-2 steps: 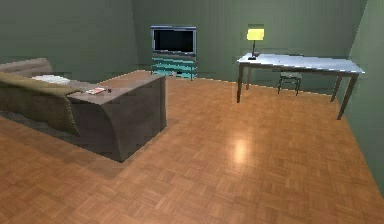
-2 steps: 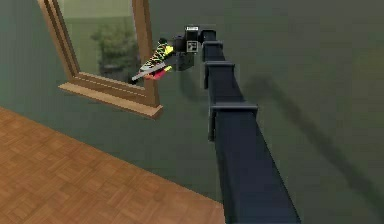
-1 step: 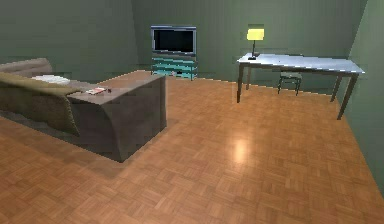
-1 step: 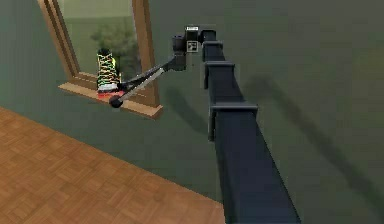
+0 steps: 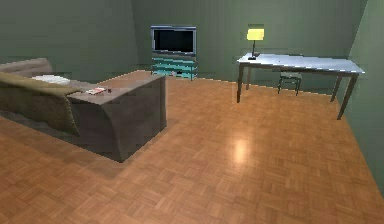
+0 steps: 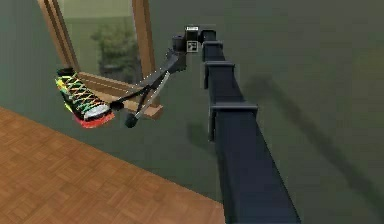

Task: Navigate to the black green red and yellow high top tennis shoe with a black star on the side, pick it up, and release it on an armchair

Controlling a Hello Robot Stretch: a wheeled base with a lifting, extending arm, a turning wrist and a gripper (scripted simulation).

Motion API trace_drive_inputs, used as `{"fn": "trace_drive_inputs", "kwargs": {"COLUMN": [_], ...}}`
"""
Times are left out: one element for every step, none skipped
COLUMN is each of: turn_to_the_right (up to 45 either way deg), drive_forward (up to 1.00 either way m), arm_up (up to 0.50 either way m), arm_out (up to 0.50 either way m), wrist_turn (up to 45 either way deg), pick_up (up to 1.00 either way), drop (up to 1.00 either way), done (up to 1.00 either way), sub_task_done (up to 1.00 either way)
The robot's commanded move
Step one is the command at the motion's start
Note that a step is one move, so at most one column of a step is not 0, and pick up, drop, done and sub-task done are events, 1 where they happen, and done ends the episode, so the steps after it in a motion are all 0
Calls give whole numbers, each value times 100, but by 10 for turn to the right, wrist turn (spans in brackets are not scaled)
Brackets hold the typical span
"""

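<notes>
The shoe (image 6: 82, 100), striped in black, green, yellow and red, hangs in the air at the far end of the tool (image 6: 120, 113), clear of the floor and of every surface, so the tool holds it; more of the tool's state cannot be told. In the arm side view the shoe's long axis slants from upper left down to lower right, with the red sole along its lower edge. Which end is the toe cannot be told, and no star can be made out at this size.

The thin fingers (image 6: 150, 85) run up and to the right from the shoe to the tool's dark body, beside two small white squares (image 6: 195, 35) at the end of the arm (image 6: 235, 130). Just behind the shoe stands a wood-framed window (image 6: 100, 40) in a green wall (image 6: 320, 90). Its sill (image 6: 150, 112) is near the shoe, and whether they touch cannot be told. Below lies the wooden floor (image 6: 60, 165).

In the forward view a grey-brown sofa (image 5: 120, 115) stands at the left, with a small flat thing (image 5: 95, 91) on the corner of its arm. A television (image 5: 173, 40) on a teal stand (image 5: 175, 68) is against the far wall. At the right, a table (image 5: 300, 64) carries a yellow lamp (image 5: 255, 40) near its left end, with a stool (image 5: 290, 80) under it. Open floor lies between the sofa and the table.
</notes>
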Motion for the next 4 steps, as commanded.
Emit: {"fn": "trace_drive_inputs", "kwargs": {"turn_to_the_right": [0,-450,-450,-90], "drive_forward": [0,0,0,0], "arm_up": [0,0,0,0], "arm_out": [-48,0,0,0], "wrist_turn": [0,0,0,0], "pick_up": [0,0,0,0], "drop": [0,0,0,0], "done": [0,0,0,0], "sub_task_done": [0,0,0,0]}}
